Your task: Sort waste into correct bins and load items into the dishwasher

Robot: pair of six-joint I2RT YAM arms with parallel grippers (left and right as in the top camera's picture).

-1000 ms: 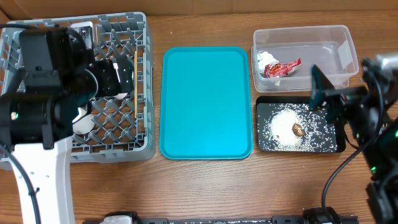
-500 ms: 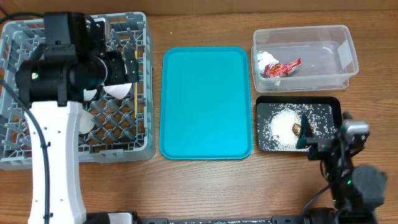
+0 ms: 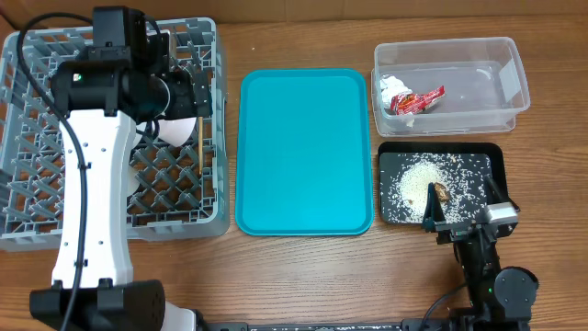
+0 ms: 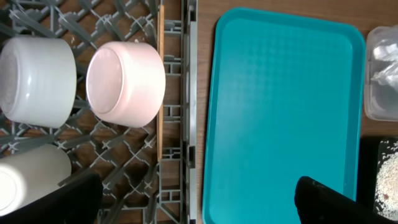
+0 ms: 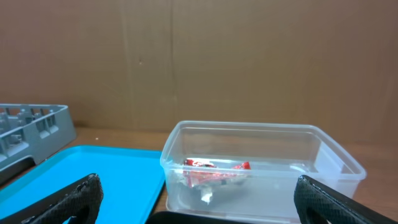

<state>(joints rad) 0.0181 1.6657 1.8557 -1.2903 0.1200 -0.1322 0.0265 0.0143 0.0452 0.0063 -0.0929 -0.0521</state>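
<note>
The red-and-white wrapper (image 3: 415,99) lies in the clear tub (image 3: 450,42) at far right. Rice (image 3: 418,179) and a brown lump (image 3: 441,192) lie on the black tray (image 3: 492,165) just nearer. A white bowl (image 4: 124,81) and a chopstick (image 4: 160,93) are in the grey rack (image 3: 165,225), left. The left gripper (image 4: 198,186) and the right gripper (image 3: 464,207) stand wide open, holding nothing.

Your wooden bench (image 3: 303,276) carries four things. The grey dish rack (image 3: 165,225) sits under the left jaws. The teal tray (image 3: 305,152) lies just beside the rack, between the two sets of jaws. The black tray (image 3: 490,161) rests just ahead of the right jaws, with the clear tub (image 3: 514,83) just beyond it.
</note>
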